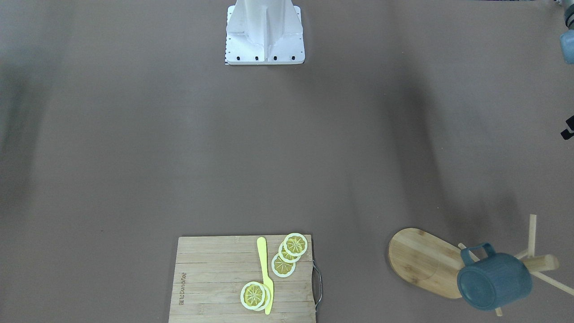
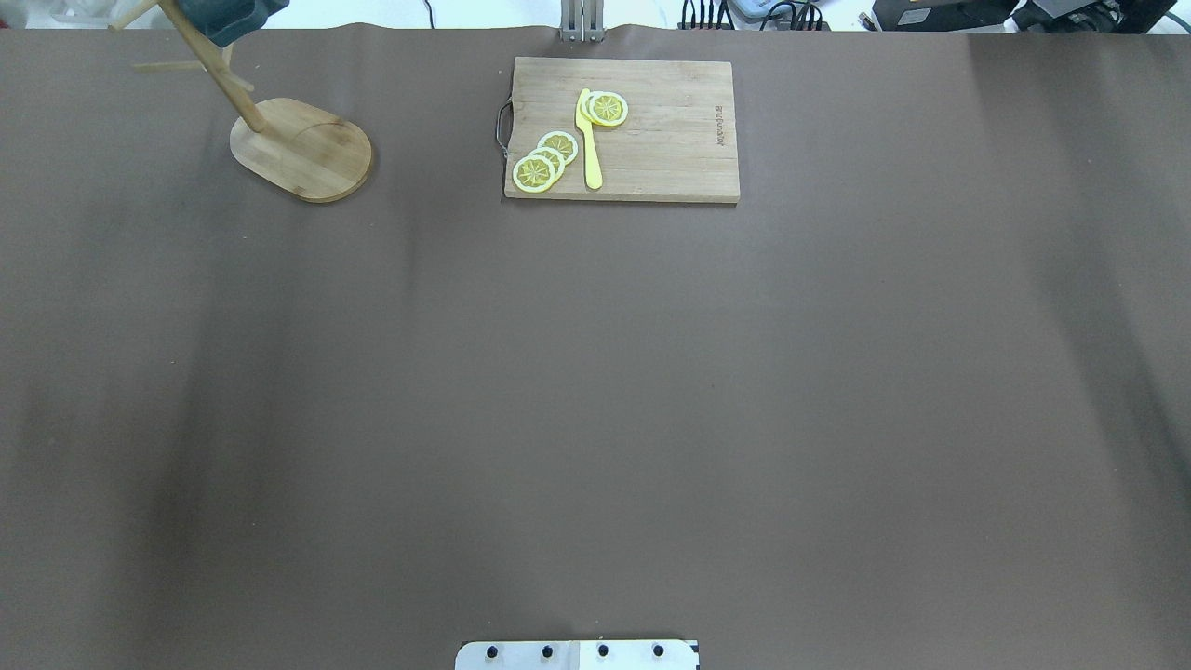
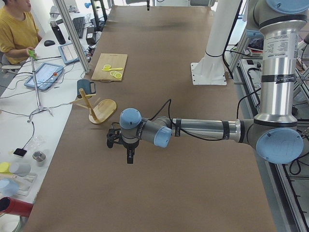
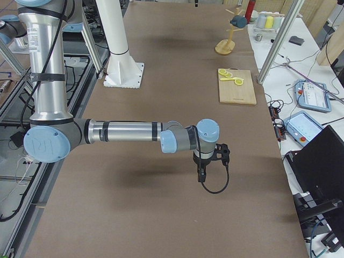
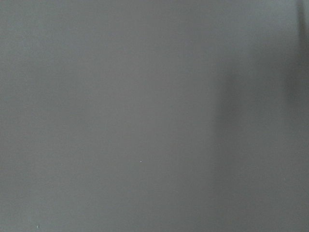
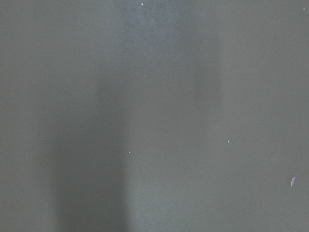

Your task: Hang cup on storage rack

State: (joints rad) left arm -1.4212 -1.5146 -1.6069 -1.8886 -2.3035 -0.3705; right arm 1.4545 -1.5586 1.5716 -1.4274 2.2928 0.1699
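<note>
The dark teal-blue cup [image 1: 493,280] hangs by its handle on a peg of the wooden storage rack [image 1: 421,260], clear of the table. Cup [image 2: 228,17] and rack [image 2: 302,149] stand at the table's far left corner in the overhead view. They also show in the exterior left view as cup [image 3: 86,87] and rack [image 3: 104,108]. My left gripper [image 3: 129,155] points down over bare table, well away from the rack; I cannot tell whether it is open. My right gripper [image 4: 201,174] points down over bare table, far from the rack [image 4: 224,47]; I cannot tell its state. Both wrist views show only table.
A slatted cutting board [image 2: 622,130] with lemon slices [image 2: 544,163] and a yellow knife [image 2: 589,140] lies at the far middle. The robot's white base [image 1: 264,33] stands at the near edge. An operator [image 3: 17,29] sits beyond the table's far side.
</note>
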